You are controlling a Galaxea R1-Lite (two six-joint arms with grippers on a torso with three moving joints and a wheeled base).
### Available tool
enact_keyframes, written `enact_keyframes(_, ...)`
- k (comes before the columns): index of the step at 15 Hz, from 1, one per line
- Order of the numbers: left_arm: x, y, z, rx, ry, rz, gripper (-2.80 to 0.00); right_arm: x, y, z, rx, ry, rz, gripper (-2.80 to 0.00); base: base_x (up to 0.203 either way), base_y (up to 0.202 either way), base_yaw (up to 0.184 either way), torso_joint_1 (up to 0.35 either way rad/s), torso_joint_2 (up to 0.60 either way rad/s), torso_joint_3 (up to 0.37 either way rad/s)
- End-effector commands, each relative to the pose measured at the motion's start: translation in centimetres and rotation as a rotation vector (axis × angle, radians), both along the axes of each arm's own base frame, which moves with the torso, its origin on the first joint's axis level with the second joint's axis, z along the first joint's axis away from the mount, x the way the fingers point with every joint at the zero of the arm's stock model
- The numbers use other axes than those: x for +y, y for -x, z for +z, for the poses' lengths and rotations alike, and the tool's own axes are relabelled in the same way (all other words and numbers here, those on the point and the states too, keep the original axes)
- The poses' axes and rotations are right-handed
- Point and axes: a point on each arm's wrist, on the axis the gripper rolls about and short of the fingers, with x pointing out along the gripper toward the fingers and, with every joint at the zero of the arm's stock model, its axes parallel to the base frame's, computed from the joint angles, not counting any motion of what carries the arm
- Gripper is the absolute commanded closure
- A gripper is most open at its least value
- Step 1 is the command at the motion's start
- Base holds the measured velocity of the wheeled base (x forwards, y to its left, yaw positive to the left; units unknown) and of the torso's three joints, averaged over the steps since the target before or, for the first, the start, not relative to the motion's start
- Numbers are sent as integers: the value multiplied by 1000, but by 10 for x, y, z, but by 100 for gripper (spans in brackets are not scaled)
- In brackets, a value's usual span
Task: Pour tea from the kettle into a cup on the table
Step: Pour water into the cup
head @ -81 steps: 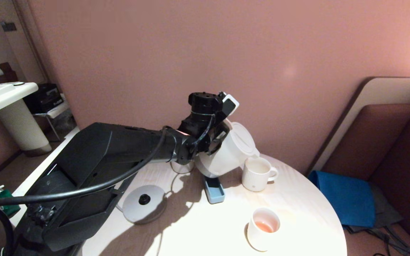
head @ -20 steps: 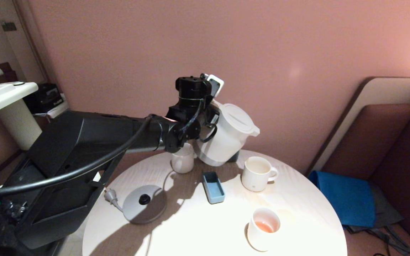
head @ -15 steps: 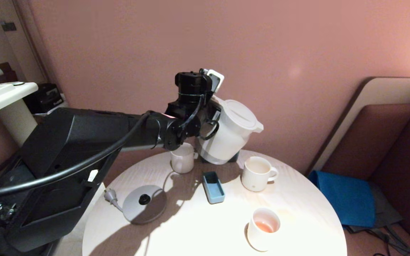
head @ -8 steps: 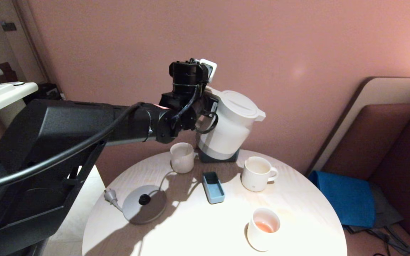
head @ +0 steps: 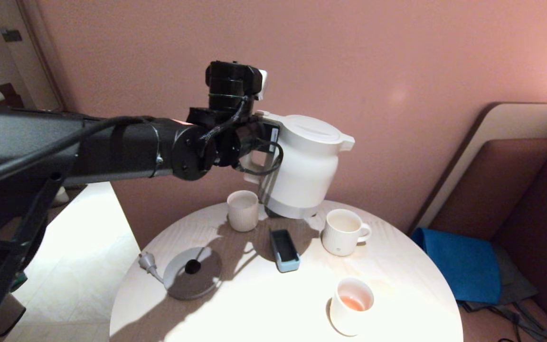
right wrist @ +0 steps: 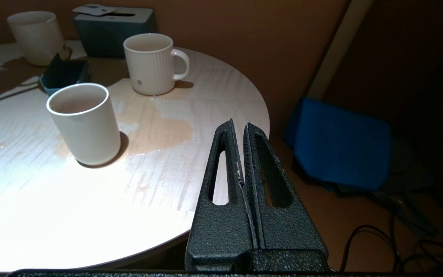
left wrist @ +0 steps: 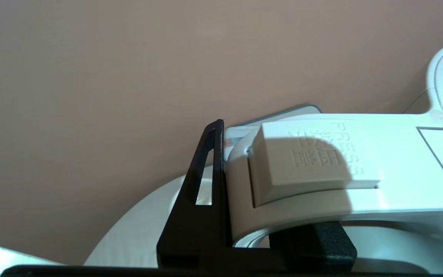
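Cream-white plastic fills the left wrist view: the left gripper [left wrist: 240, 215] is clamped on the handle of the kettle [left wrist: 360, 161], one black finger [left wrist: 202, 207] against the handle's side, a cream-white press button facing the camera. The head view shows what that close view cannot: the left gripper [head: 259, 147] holds the kettle [head: 302, 166] nearly upright in the air above the far edge of the table [head: 254, 304], its long axis leaning a little toward the spout, lid sloping the same way, spout pointing away from the gripper toward the robot's right. Below and just beyond the spout stands the cup [head: 344, 232], ribbed, its handle turned the same way. Beneath the gripper sits a ribbed tumbler [head: 242, 210]; a blue tray [head: 284, 249] lies under the kettle, and a grey base disc [head: 193, 279] lies nearer the robot. Only the right wrist view shows the right gripper [right wrist: 240, 130], fingers pressed together and holding nothing, off the table's edge; ahead of it stand a smooth cup [right wrist: 85, 123] and a wet tea [right wrist: 164, 134] spill spreading between the two cups.
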Motion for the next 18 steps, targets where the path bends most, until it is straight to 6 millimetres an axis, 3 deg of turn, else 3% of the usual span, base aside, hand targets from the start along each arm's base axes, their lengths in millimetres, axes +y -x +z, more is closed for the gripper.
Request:
enact_keyframes(1, 12, 17, 6, 13, -4, -4, 0, 0, 0, 0, 1, 1, 1, 0, 0, 0, 0, 0, 0, 0)
enact_keyframes(6, 40, 39, -18, 110, 58, -33, 0, 0, 1, 7, -48, 14, 10, 0, 0, 0, 0, 0, 0, 0)
enact_keyframes(8, 54, 45, -33, 106, 64, -15, 0, 1, 9, 33, -130, 9, 47, 0, 0, 0, 0, 0, 0, 0)
enact_keyframes(11, 72, 50, -45, 37, 108, 13, 0, 2, 7, 67, -67, 6, 107, 0, 0, 0, 0, 0, 0, 0)
enact_keyframes(14, 79, 50, -41, 16, 129, 25, 0, 3, -23, 98, 68, -19, 134, 0, 0, 0, 0, 0, 0, 0)
enact_keyframes(18, 80, 50, -37, 6, 135, 27, 0, 4, -111, 129, 311, -87, 173, 0, 0, 0, 0, 0, 0, 0)
